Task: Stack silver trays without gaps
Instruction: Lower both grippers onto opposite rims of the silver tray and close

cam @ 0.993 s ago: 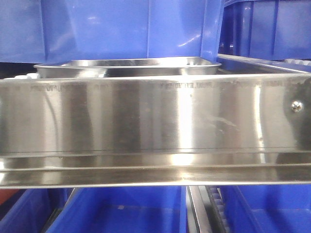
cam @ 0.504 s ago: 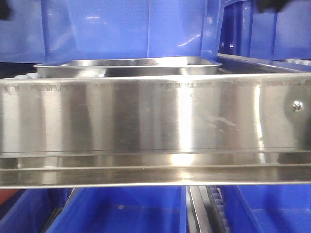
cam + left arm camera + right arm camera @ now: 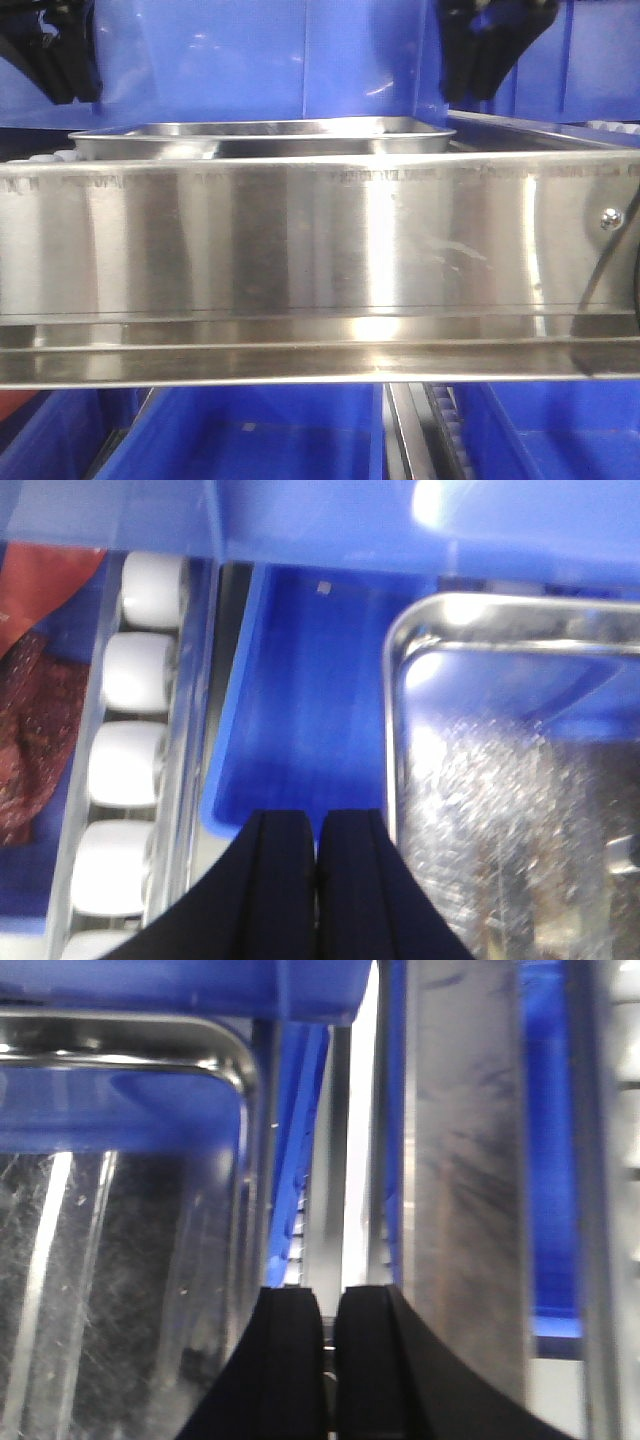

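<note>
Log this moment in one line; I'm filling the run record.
stage: pre-grasp | left fingers: shut, left of silver tray | right fingers: shut, right of tray | tray: untouched

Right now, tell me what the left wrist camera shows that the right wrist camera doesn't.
Only the left wrist view shows a reddish patch at the far left and a blue bin left of the silver tray. Only the right wrist view shows a tall steel strip right of the tray. Both show a rounded corner of the tray, blue plastic behind it, and a black tool shut on nothing: the left tool in one, the right tool in the other.
</note>
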{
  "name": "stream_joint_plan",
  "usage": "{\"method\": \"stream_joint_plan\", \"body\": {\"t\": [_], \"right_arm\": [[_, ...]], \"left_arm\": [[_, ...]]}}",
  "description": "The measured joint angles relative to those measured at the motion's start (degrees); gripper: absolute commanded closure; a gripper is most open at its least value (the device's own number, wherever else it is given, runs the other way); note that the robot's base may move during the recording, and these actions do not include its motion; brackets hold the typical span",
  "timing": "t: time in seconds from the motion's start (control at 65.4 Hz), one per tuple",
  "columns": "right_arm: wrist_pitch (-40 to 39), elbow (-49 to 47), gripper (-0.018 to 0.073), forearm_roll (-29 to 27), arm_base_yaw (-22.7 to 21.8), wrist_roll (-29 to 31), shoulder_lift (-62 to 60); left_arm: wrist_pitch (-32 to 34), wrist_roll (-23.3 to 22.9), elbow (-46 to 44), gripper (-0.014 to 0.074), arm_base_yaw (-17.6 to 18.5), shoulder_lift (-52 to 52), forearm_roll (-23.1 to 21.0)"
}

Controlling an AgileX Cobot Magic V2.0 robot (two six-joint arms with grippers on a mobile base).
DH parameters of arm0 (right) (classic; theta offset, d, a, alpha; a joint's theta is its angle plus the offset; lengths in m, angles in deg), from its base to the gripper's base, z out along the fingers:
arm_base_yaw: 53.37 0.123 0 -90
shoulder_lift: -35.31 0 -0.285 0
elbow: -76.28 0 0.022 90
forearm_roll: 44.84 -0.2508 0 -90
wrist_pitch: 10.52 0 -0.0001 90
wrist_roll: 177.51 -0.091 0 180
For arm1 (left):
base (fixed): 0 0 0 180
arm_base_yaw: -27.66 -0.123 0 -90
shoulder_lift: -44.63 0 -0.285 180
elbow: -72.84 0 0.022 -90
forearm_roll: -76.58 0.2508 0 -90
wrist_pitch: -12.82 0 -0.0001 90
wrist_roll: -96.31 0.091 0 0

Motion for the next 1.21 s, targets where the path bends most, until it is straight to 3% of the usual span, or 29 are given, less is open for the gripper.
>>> {"method": "stream_joint_plan", "body": {"t": [0.122,0.229,0.321,0.581,1.085,1.207], "right_arm": [[-1.4,-0.1,0.0480,-1.5,0.0,0.0,0.8],[-2.2,-0.2,0.0359,-2.2,0.0,0.0,1.3],[-2.4,-0.2,0.0340,-2.5,0.0,0.0,1.9],[-4.7,-0.2,0.0418,-2.6,0.0,0.0,2.7],[-5.1,-0.3,0.0419,-2.7,0.0,0.0,6.5],[-5.2,-0.5,0.0419,-2.7,0.0,0.0,6.6]], "left_arm": [[0.9,0.0,0.0,0.0349,0.0,0.0,0.0],[1.2,0.0,0.0,0.0290,0.0,-0.5,-0.7],[1.2,0.0,0.0,0.0301,0.0,-1.3,-1.6],[1.3,0.0,0.0,0.0350,0.1,-3.8,-3.3],[0.0,0.8,-0.1,0.0356,0.5,-6.0,-5.1],[0.0,0.9,-0.1,0.0391,0.5,-6.2,-5.1]]}}
